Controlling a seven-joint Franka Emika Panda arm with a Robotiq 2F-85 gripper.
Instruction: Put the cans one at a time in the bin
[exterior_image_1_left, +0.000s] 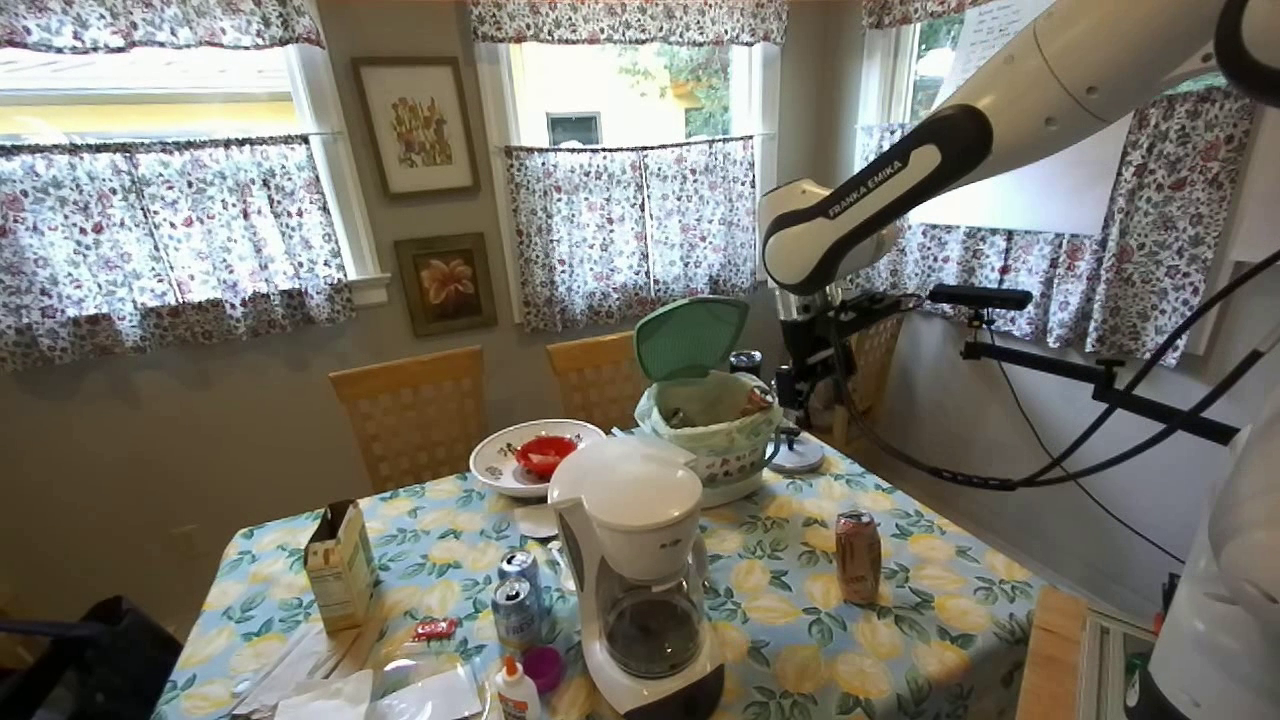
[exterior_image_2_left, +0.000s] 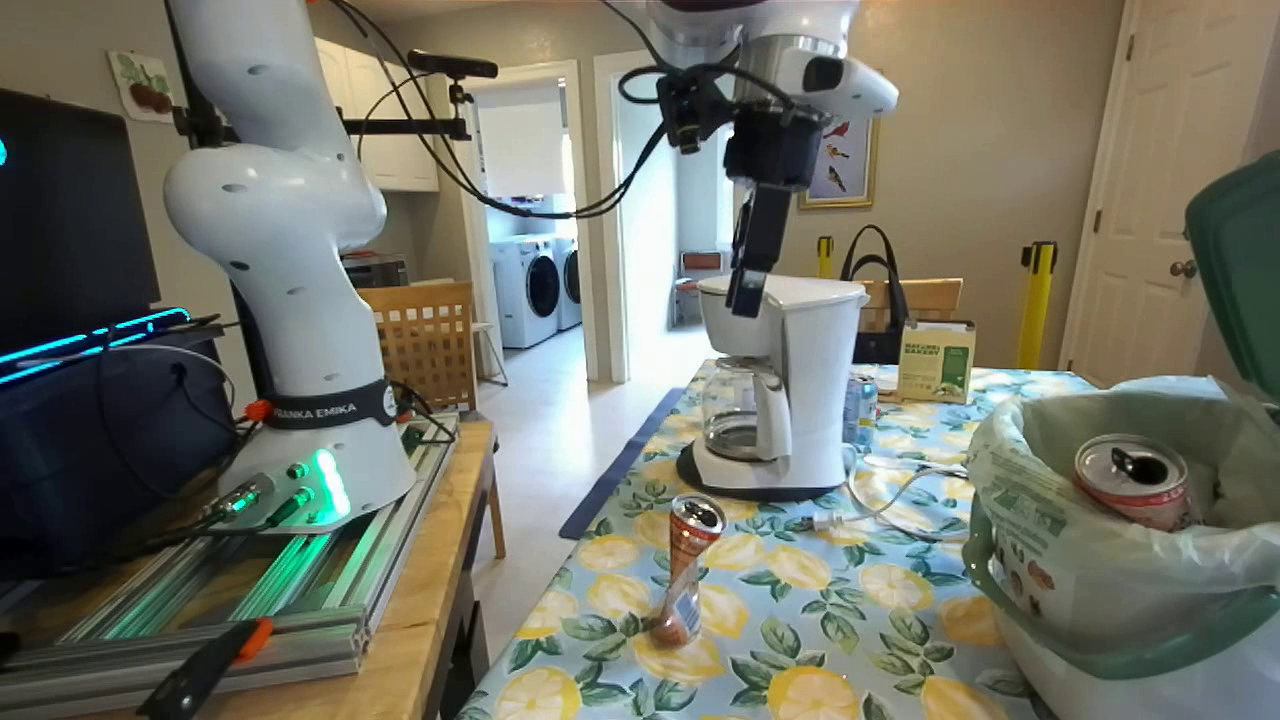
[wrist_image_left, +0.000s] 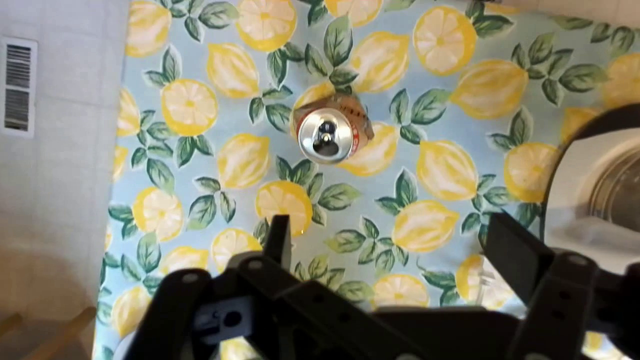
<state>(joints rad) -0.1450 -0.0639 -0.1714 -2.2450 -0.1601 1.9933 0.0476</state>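
I see the black two-fingered hand (wrist_image_left: 392, 245) hanging empty and wide, likely to straddle the dented orange-brown metal can (exterior_image_2_left: 690, 545) standing on the lemon-print worktop (exterior_image_2_left: 790, 640) near the white robot arm (exterior_image_2_left: 290, 260), the farther pale-green plastic bin (exterior_image_1_left: 735, 483) lid-up, presumably to receive it.

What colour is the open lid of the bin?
The lid is green; it shows best in an exterior view.

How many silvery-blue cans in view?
2, both beside the coffee maker in an exterior view: the front can and, partly hidden behind it, the rear can. The bin may hide more.
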